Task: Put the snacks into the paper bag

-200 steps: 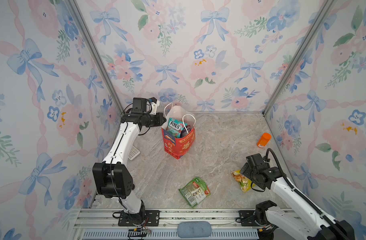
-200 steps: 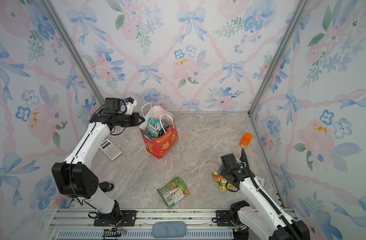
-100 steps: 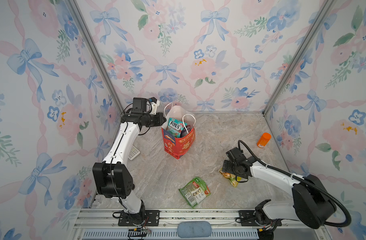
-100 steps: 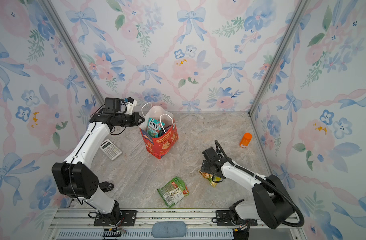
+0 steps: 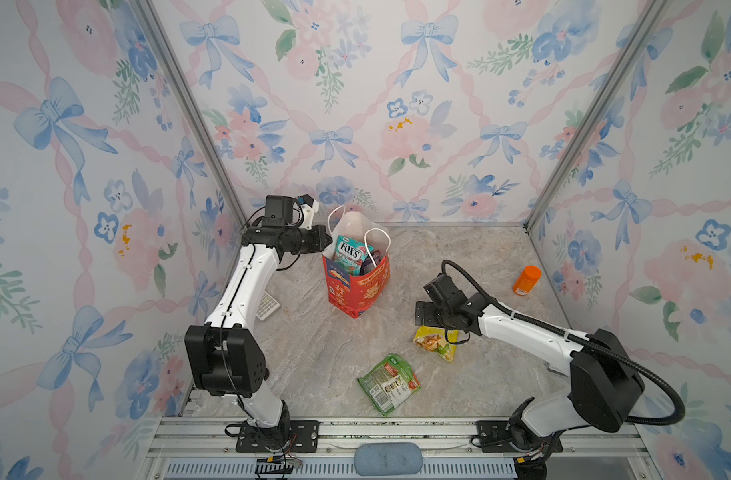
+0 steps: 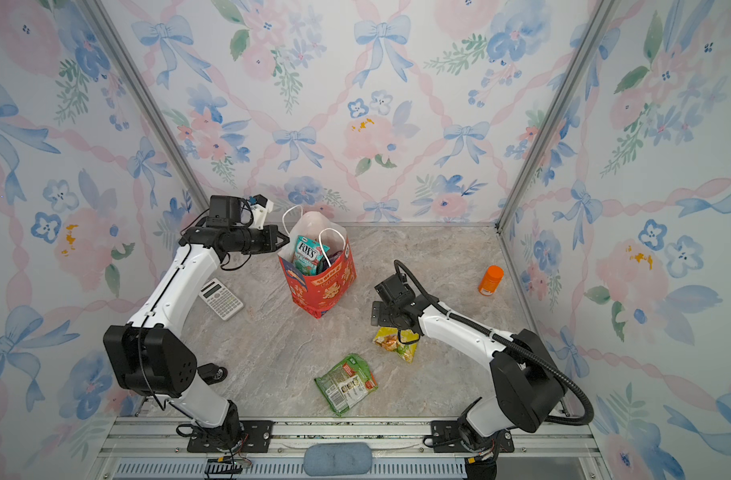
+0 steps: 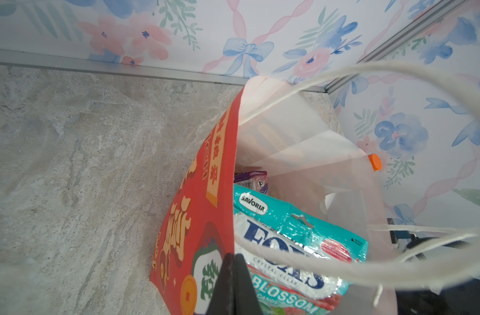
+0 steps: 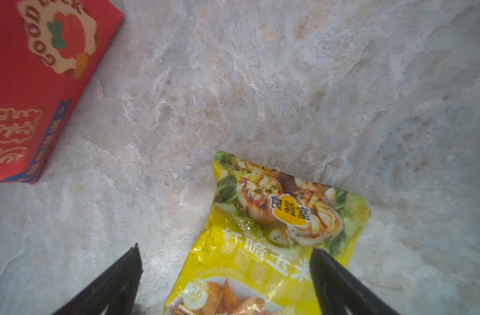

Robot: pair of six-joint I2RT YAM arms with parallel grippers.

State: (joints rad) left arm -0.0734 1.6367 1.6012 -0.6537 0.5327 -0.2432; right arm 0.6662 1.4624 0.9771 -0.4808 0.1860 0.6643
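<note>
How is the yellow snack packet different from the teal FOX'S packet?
The yellow packet lies on the table; the teal FOX'S packet stands inside the red bag. The open right tool hovers over the yellow packet; the shut left tool pinches the bag's rim beside the teal one. Both are shiny plastic.

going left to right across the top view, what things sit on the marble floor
white calculator → red paper gift bag → yellow crinkly snack packet → orange cylindrical bottle; green plastic snack packet overlaps the bag, left out
</note>
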